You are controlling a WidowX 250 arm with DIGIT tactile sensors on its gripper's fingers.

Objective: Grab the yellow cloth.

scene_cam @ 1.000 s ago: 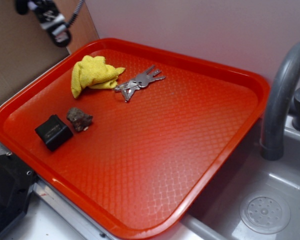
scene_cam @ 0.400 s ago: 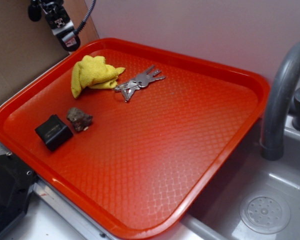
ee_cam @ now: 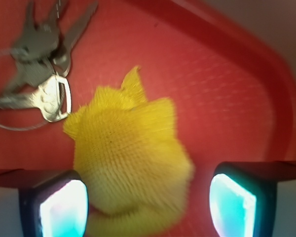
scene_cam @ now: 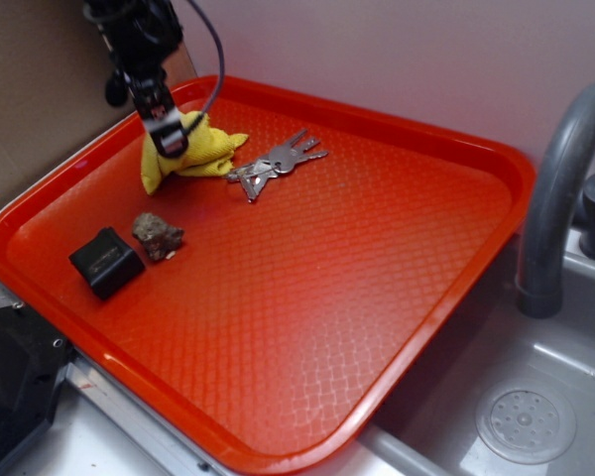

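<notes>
Red tray holds keys, rock, black box — yellow cloth upper left, between spread-wide gripper fingers.

Materials and surface finishes

Yellow cloth: soft, ribbed, matt fabric. Keys: shiny bare metal. Tray: glossy red plastic with embossed diamond texture. Stone: rough, dull. Black box: matt. Sink: smooth grey.

Bright yellow ribbed cloth, silver keys, black box and brown lump on a red diamond-textured tray.
</notes>
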